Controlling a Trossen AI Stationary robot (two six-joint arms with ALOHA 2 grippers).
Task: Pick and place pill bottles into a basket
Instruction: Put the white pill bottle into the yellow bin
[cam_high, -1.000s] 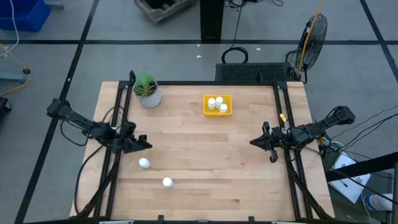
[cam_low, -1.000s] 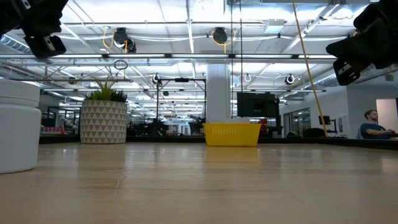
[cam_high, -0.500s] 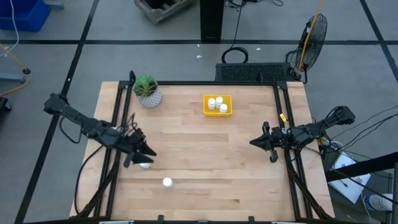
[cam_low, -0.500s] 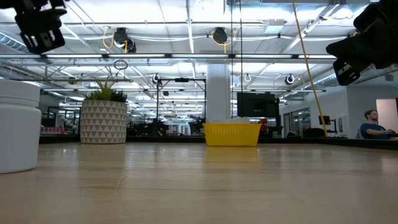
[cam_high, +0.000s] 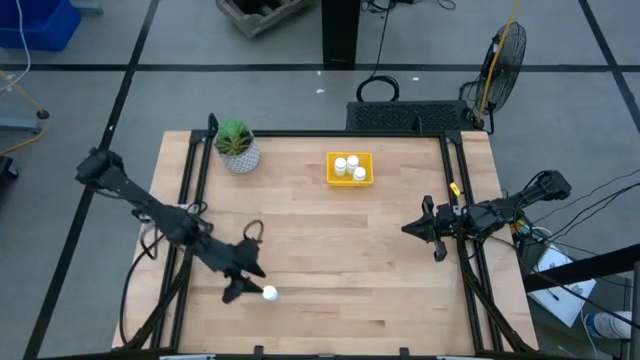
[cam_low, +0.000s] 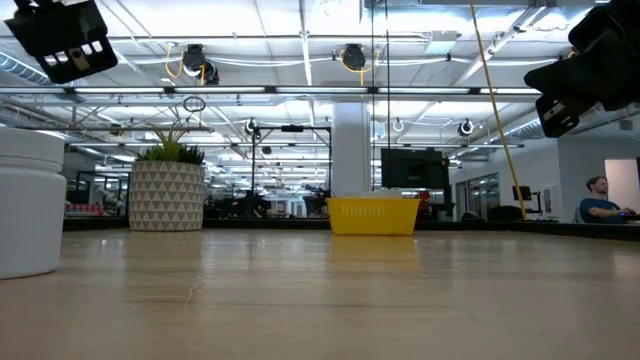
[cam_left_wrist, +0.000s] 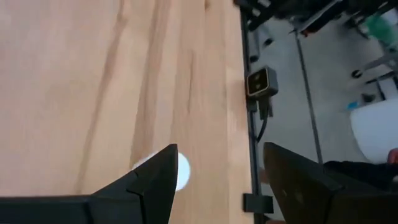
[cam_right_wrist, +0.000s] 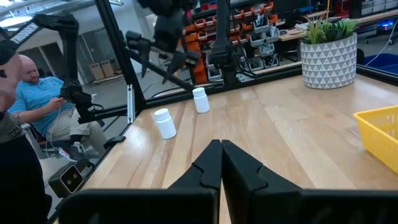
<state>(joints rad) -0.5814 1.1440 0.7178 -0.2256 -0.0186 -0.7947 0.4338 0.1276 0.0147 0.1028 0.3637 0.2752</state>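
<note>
Left gripper (cam_high: 250, 282): yours to drive; over the near-left of the table (cam_high: 400, 290), fingers spread wide in the left wrist view, nothing held between them.
Target bottle (cam_high: 269, 293): standing upright, white cap up, just beside the left gripper on its far-tip side. In the left wrist view the bottle (cam_left_wrist: 179, 172) peeks past the inner edge of one finger (cam_left_wrist: 152, 183), so it sits off-centre in the gap. Shift sideways before you close.
Second bottle: the high view hides it under the left arm; the right wrist view shows two loose bottles, one (cam_right_wrist: 200, 100) and another (cam_right_wrist: 165, 123), near each other.
Basket (cam_high: 349, 168): far-centre of the table, well apart from the target; three bottles (cam_high: 351, 165) are already in it.
Right gripper (cam_high: 409, 228): parked at the right edge, fingers pressed together, empty. The left arm is clearly nearer.
Hard to read: gripper height above the bottle; the low view shows only one big bottle (cam_low: 27, 203) at the frame edge.
</note>
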